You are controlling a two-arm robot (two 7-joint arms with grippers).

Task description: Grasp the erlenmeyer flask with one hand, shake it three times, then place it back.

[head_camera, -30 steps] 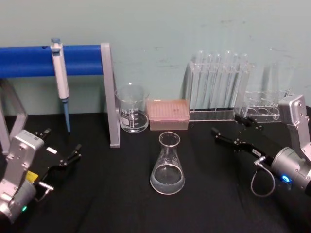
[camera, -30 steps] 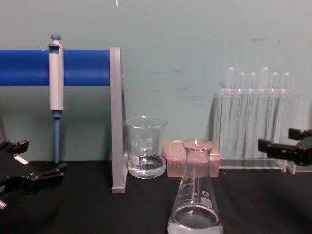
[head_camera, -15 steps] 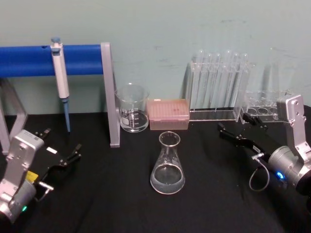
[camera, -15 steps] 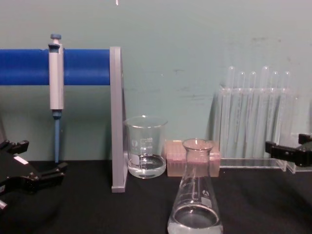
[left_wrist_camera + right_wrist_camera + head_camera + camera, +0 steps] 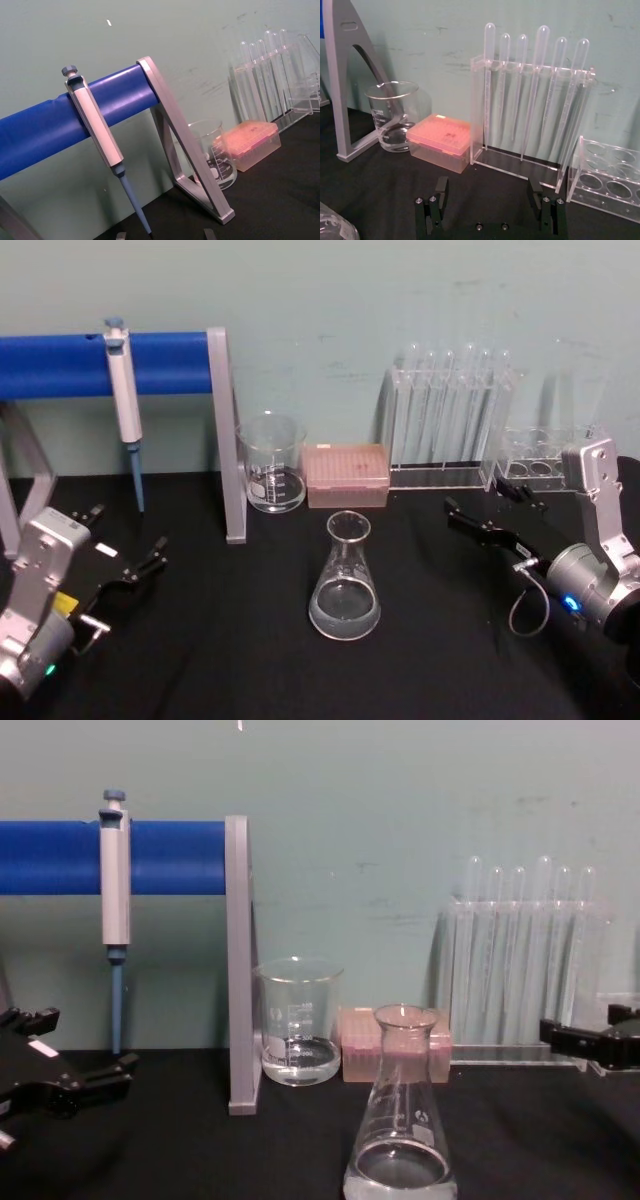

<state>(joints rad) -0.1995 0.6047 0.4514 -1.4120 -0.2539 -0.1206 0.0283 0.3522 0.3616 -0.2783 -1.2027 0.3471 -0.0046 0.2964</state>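
1. The clear glass conical erlenmeyer flask (image 5: 345, 583) stands upright at the middle of the black table (image 5: 240, 650), a little clear liquid in its wide base, with neither gripper touching it.
2. At 9 o'clock from the flask, well apart, the black left gripper (image 5: 125, 562) hangs above the table, its jaws apart and empty.
3. At 3 o'clock, slightly farther back, the black right gripper (image 5: 487, 510) hangs above the table with its 2 fingers (image 5: 441, 192) spread wide around nothing.
4. At 11 o'clock stands a cylindrical clear glass beaker (image 5: 272, 465), and just beside it at 12 o'clock a pink tip box (image 5: 346, 475).
5. At 1 o'clock sits a clear plastic rack of tall tubes (image 5: 448, 420).
6. Far at 10 o'clock, a grey pipette (image 5: 124, 400) hangs on a blue bar stand (image 5: 160, 362).
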